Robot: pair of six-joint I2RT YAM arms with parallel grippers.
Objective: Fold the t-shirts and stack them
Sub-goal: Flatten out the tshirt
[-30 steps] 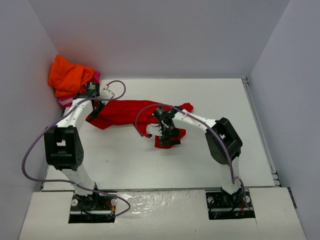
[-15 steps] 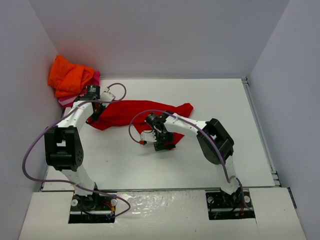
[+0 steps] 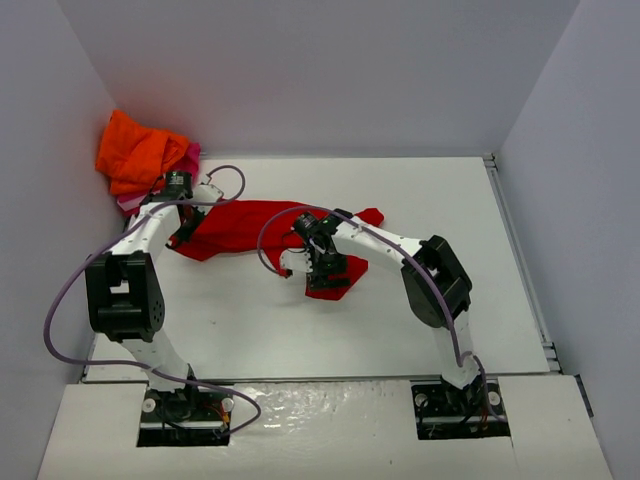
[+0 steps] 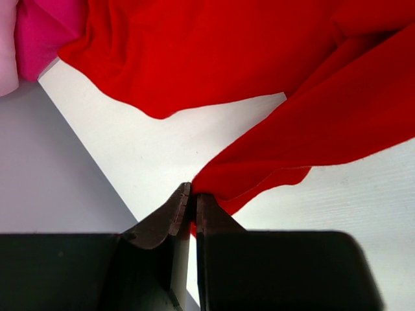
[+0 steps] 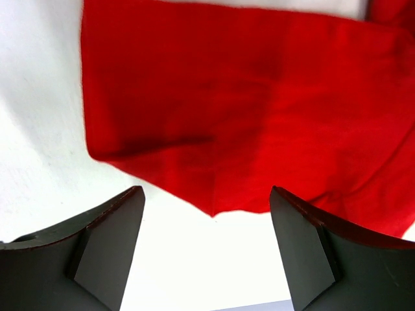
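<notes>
Cloth in bright red lies crumpled on the white table [image 3: 430, 210] in the view from above: we see the red t-shirt [image 3: 250, 225] stretched between the two grippers. The left gripper [image 3: 183, 232] is at its left end. The right gripper [image 3: 322, 268] sits over its near flap. Behind the left gripper, an orange t-shirt [image 3: 135, 152] is heaped on a pink t-shirt [image 3: 190, 153].

In the left wrist view, we see the fingers [image 4: 162, 223] pinched tight on a corner of the red t-shirt, which runs ahead and to the right.

In the right wrist view, the fingers [image 5: 107, 227] stand wide apart, holding nothing. Smooth red cloth lies just ahead, its tip between them.
</notes>
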